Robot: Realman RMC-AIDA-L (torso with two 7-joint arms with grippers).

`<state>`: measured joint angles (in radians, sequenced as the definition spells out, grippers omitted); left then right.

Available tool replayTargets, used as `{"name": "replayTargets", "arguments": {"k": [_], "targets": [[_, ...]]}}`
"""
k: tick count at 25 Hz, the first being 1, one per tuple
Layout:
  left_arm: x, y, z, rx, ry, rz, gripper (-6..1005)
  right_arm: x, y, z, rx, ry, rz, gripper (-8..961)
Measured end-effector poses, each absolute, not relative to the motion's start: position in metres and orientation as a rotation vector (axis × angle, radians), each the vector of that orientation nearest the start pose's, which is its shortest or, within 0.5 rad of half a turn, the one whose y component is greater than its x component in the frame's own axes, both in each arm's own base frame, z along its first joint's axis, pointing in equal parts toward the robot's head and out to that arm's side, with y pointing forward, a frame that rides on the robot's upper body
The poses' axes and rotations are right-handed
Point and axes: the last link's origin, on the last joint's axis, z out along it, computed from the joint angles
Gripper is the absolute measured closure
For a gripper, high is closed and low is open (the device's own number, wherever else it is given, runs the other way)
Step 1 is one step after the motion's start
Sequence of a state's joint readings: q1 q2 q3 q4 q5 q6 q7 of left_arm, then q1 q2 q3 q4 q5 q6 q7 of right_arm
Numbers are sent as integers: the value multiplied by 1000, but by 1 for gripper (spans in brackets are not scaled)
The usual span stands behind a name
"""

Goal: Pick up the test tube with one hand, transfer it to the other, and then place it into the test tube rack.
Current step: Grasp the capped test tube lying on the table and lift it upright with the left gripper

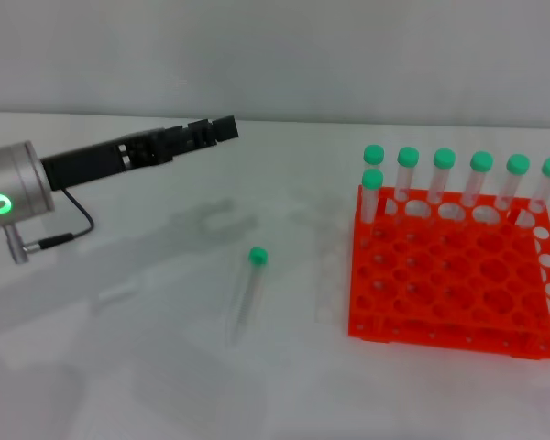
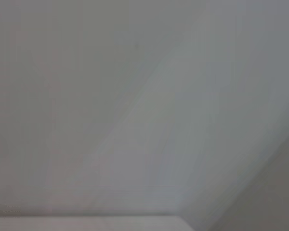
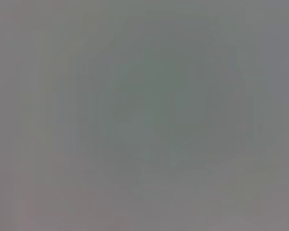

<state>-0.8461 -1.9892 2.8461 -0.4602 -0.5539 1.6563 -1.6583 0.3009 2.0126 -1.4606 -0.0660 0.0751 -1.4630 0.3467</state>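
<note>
The test tube [image 1: 247, 291] lies flat on the white table [image 1: 119, 367] near the middle, its green cap [image 1: 258, 257] pointing away from me. The orange-red test tube rack [image 1: 449, 280] stands to its right. My left gripper [image 1: 222, 129], black and claw-like on a silver wrist with a green light, hovers above the table at the back left, well behind and left of the tube, holding nothing. My right gripper is out of view. Both wrist views show only blank grey surface.
Several green-capped tubes [image 1: 444, 179] stand upright in the rack's back row, with one more [image 1: 372, 194] just in front at the left corner. A thin black cable [image 1: 73, 229] hangs by the left wrist.
</note>
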Motion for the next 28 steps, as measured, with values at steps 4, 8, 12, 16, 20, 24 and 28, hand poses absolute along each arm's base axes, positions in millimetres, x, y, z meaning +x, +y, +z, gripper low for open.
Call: {"name": "replayTargets", "arguments": {"k": [4,8,12,16,20,24,28], "targets": [[-232,393,59,-2426,-1337,-980,200,375,278,66,-1383,458,807,99],[-225,404,63,-2434,-1542,-681,203,374,282,66,-1383,462,805,100],[-207,418,58,-2407,-1687,-281,206,372,288,66,-1389,467,803,100],[-185,428,41,-2366,-1739,52,209,372,290,65,-1392,474,798,100],[-166,431,15,-2329,-1744,308,212,373,291,65,-1393,480,793,101],[-156,428,-13,-2276,-1721,518,215,374,291,64,-1393,489,788,101],[-152,422,-28,-2223,-1724,621,218,374,291,63,-1394,492,785,102]]}}
